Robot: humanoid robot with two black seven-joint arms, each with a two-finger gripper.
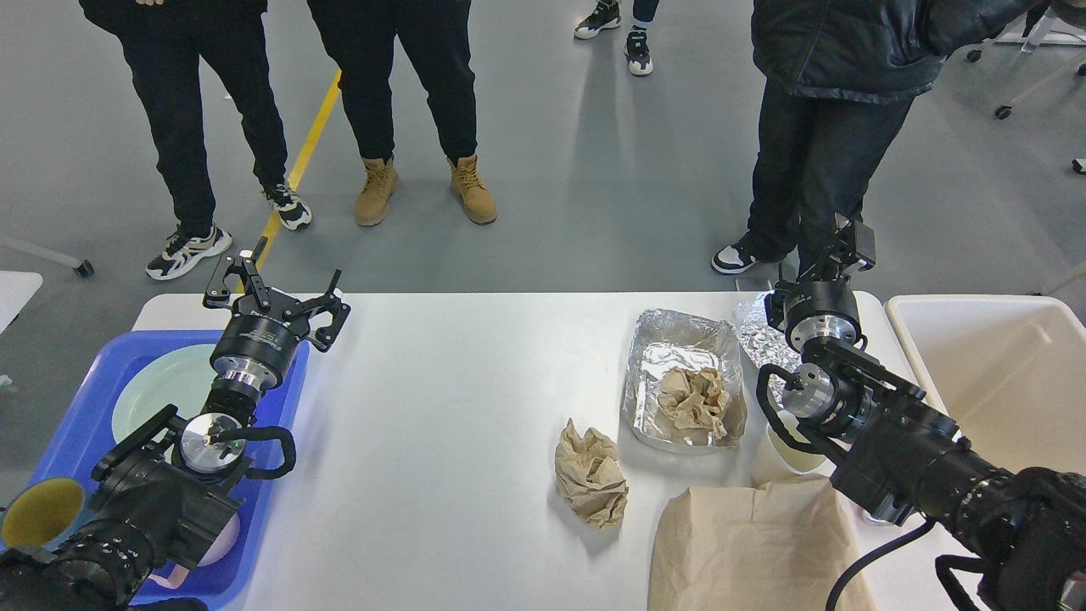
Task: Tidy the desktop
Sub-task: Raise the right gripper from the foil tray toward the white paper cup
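Brown paper is nearest to the robot: a flat paper bag (755,543) lies at the front edge of the white tabletop (450,399), on the right side, and part of it goes under the right arm. Just to its left sits a crumpled paper ball (591,475), alone on the bare surface. A white paper cup (776,454) stands just behind the bag, partly hidden by the right arm.

On the left, a blue tray (76,407) lies at the front left corner of the tabletop. It holds a pale green plate (165,382), and a yellow cup (41,512) shows at its near end. The left arm passes over this tray.

Farther back on the right, a foil container (653,365) holds another wad of crumpled brown paper (696,400). A loose piece of foil (758,339) lies just beside it, near the far edge.

The left claw (284,293) hangs above the far left corner of the tabletop with its fingers spread wide and nothing between them. The right claw (848,246) is over the far right edge, dark and seen end-on, and it is open.

A cream bin (1001,373) stands to the right of the tabletop. Behind, several people (382,85) stand on the grey floor (594,170), which has a yellow line (310,140).
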